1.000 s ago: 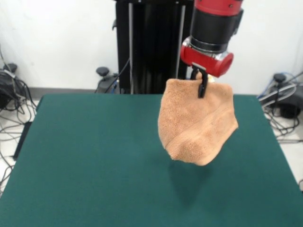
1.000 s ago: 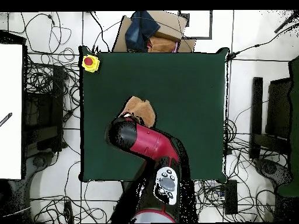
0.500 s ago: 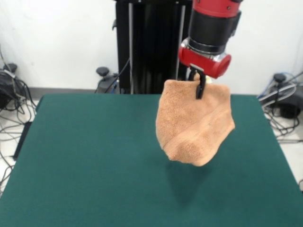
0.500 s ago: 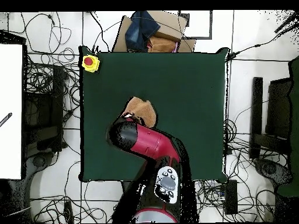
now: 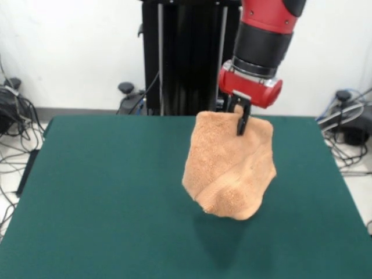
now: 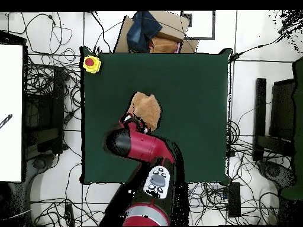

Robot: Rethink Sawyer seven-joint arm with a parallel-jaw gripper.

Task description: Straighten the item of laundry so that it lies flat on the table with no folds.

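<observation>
The peach-orange towel [image 5: 229,168] hangs bunched and folded in the air above the dark green table [image 5: 104,192]. My gripper [image 5: 239,119] is shut on the towel's top edge and holds it up; the lower end hangs clear of the table, with a shadow under it. In the overhead view the towel [image 6: 145,109] shows beyond the red arm, and the gripper [image 6: 135,123] is mostly hidden under the arm. The woven band shows near the towel's lower end. The tag is hidden.
A yellow box with a red button [image 6: 91,63] sits on the table's corner. A cardboard box with dark cloth [image 6: 152,32] lies beyond the table's far edge. The black pedestal [image 5: 186,55] stands behind the table. Cables lie on the floor around.
The gripper has moved a little left and lower in the front view with the towel in it. The towel swings left and hangs nearer the table.
</observation>
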